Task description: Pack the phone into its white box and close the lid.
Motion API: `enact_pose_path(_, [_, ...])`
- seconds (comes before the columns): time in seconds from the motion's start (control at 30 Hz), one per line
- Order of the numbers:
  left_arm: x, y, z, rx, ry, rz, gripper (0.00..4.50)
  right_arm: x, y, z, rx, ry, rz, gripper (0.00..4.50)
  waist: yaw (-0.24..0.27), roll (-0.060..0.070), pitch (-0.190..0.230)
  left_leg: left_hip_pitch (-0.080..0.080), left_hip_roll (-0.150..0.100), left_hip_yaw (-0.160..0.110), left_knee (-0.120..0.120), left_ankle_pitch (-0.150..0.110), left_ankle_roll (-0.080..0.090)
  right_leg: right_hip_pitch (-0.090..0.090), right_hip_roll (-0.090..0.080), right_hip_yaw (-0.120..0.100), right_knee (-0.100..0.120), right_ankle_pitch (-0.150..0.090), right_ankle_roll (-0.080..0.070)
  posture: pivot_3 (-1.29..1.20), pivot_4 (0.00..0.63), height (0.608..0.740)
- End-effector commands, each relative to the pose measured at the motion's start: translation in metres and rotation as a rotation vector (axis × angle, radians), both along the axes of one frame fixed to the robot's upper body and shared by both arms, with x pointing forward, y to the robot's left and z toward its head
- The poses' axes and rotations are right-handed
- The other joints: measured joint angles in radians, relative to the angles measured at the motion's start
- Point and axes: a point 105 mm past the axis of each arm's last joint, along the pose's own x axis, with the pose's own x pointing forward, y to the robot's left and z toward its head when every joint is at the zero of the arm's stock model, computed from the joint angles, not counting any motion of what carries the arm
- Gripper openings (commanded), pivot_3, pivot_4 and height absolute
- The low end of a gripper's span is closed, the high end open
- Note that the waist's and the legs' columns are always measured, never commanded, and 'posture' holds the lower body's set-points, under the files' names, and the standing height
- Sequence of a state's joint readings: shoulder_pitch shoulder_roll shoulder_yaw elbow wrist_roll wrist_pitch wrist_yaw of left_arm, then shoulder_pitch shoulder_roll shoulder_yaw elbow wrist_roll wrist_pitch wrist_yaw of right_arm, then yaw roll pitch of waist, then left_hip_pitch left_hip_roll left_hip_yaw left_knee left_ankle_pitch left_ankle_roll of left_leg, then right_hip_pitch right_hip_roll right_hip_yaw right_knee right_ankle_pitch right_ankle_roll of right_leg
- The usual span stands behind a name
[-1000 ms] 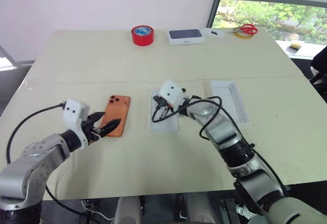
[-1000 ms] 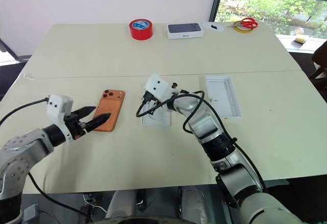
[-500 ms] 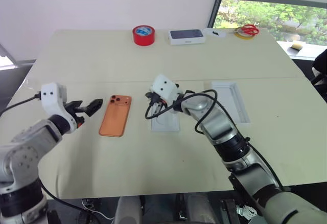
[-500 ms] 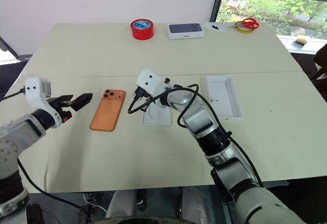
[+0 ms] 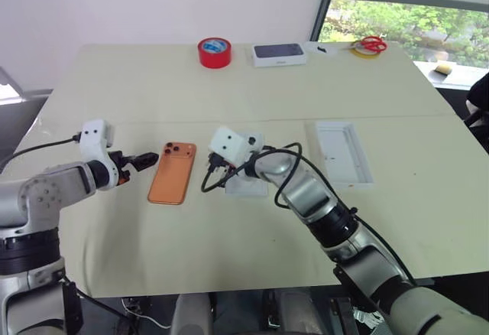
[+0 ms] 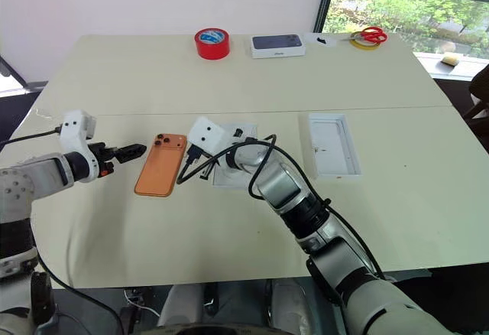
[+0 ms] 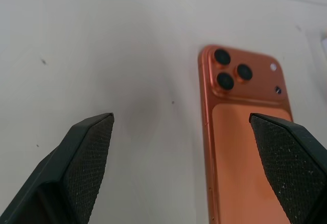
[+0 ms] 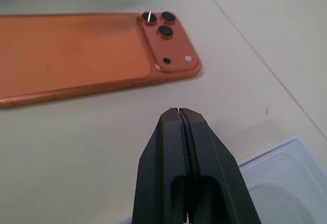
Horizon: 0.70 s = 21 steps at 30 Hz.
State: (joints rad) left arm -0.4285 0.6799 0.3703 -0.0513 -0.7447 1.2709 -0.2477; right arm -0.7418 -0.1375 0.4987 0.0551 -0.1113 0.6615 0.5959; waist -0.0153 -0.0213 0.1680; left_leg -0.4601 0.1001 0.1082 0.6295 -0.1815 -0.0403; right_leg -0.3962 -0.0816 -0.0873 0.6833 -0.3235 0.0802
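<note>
The orange phone (image 5: 173,173) lies back up on the table, its camera block at the far end. My left gripper (image 5: 141,161) hovers open just left of that end; in the left wrist view the phone (image 7: 245,132) lies ahead, toward one finger. My right gripper (image 8: 179,112) is shut and empty, pointing at the phone (image 8: 76,55) from its other side, low over a flat white insert (image 5: 246,186) with an oval recess. Further right lies a shallow white tray (image 5: 341,151), open side up; I cannot tell whether it is the white box or the lid.
At the table's far edge stand a red tape roll (image 5: 214,52), a closed white box with a dark top (image 5: 279,54) and red-handled scissors (image 5: 372,43). A seam crosses the tabletop (image 5: 114,90) behind the phone.
My left gripper drew off the phone's near half to the left, then came up beside its camera end. The shut right gripper slid left from over the insert toward the phone. The phone has not moved.
</note>
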Motion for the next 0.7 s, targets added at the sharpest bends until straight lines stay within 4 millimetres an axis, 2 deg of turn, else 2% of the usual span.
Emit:
enact_pose_path(0.03, [-0.003, -0.005, 0.001, 0.017, 0.038, -0.05, 4.45, -0.007, 0.013, 0.0, -0.036, -0.003, 0.056, 0.0, -0.001, 0.0, 0.0, 0.0, 0.0, 0.0, 0.0, 0.0, 0.0, 0.0, 0.0, 0.0, 0.0, 0.0, 0.0, 0.0, 0.15, 0.73])
enact_pose_path(0.23, [-0.013, -0.035, -0.011, -0.053, 0.103, -0.159, 4.45, -0.011, 0.021, -0.015, -0.117, 0.038, 0.09, 0.0, 0.002, 0.0, 0.0, 0.0, 0.0, 0.0, 0.0, 0.0, 0.0, 0.0, 0.0, 0.0, 0.0, 0.0, 0.0, 0.0, 0.15, 0.73])
enact_pose_path(0.37, [-0.023, -0.063, -0.024, -0.121, 0.158, -0.231, 4.45, -0.013, 0.027, -0.02, -0.151, 0.041, 0.111, 0.0, 0.003, 0.0, 0.0, 0.0, 0.0, 0.0, 0.001, 0.0, 0.0, 0.001, -0.001, 0.0, 0.0, 0.0, 0.0, 0.0, 0.15, 0.73])
enact_pose_path(0.53, [-0.03, -0.085, -0.03, -0.186, 0.188, -0.265, 4.45, -0.015, 0.03, -0.022, -0.157, 0.041, 0.126, 0.0, 0.007, 0.0, -0.001, 0.001, -0.001, -0.001, 0.001, 0.0, 0.0, 0.002, -0.001, 0.0, 0.0, 0.0, 0.0, 0.0, 0.15, 0.73])
enact_pose_path(0.7, [-0.031, -0.097, -0.028, -0.251, 0.181, -0.281, 4.45, -0.017, 0.029, -0.024, -0.158, 0.045, 0.129, 0.0, 0.006, 0.0, -0.002, 0.002, -0.001, -0.001, 0.001, 0.0, 0.0, 0.003, -0.001, 0.0, 0.0, 0.0, 0.0, 0.0, 0.15, 0.73])
